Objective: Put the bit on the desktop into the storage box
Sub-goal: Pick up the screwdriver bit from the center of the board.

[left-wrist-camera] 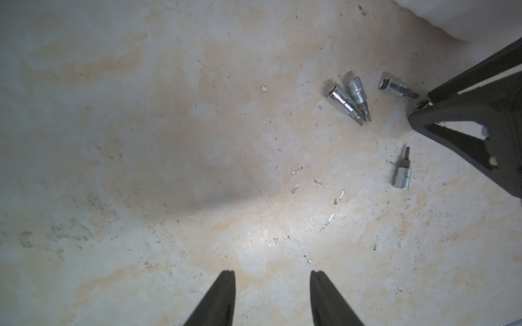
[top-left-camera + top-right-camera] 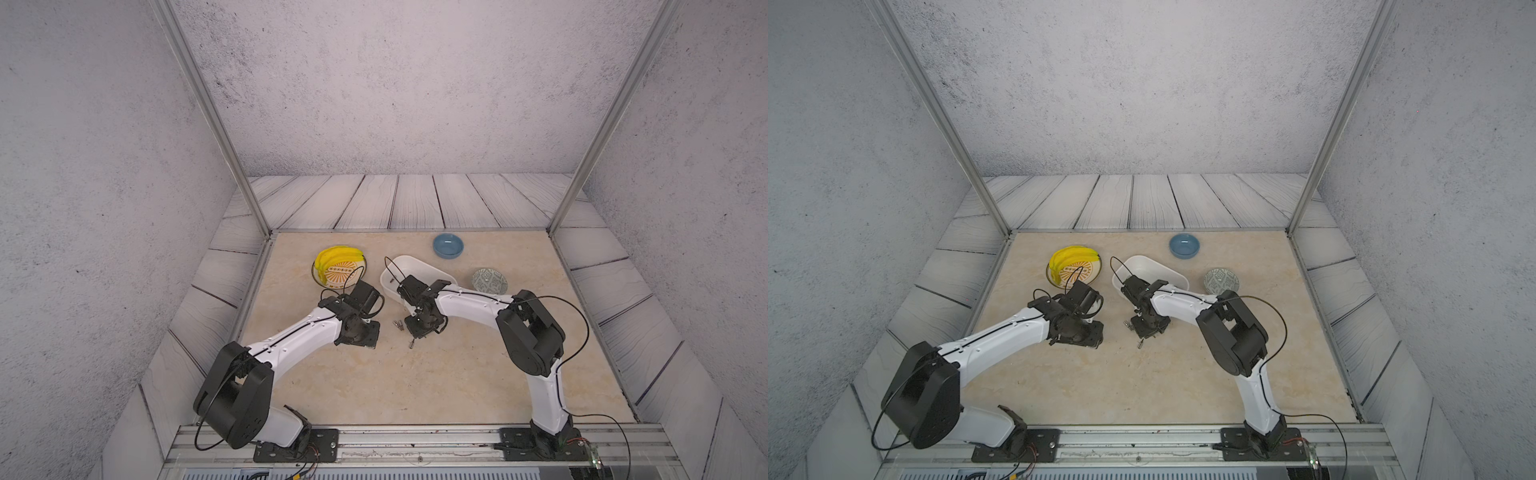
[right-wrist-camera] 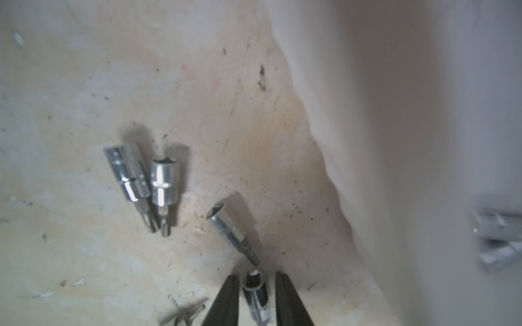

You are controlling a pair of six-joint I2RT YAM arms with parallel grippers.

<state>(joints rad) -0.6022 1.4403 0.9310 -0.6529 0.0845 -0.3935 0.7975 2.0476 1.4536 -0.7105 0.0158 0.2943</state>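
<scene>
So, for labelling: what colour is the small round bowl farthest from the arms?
Small round bowl: blue; best in a top view.

- Flat beige marble-patterned desktop (image 2: 374,386), faintly orange-veined, bears all below.
- White shallow rectangular plastic storage box (image 2: 430,271) stands on it.
- Small round blue bowl (image 2: 448,246) sits behind the box, apart.
- Grey-green patterned bowl (image 2: 489,280) sits near its right side.
- Round orange-patterned plate (image 2: 343,275) sits left of it, apart.
- Two silvery steel bits (image 1: 340,100) lie touching, in front of the box.
- Third bit (image 1: 395,88) lies beside them, closer to the box.
- Fourth bit (image 1: 403,175) lies farthest in front of it.
</scene>
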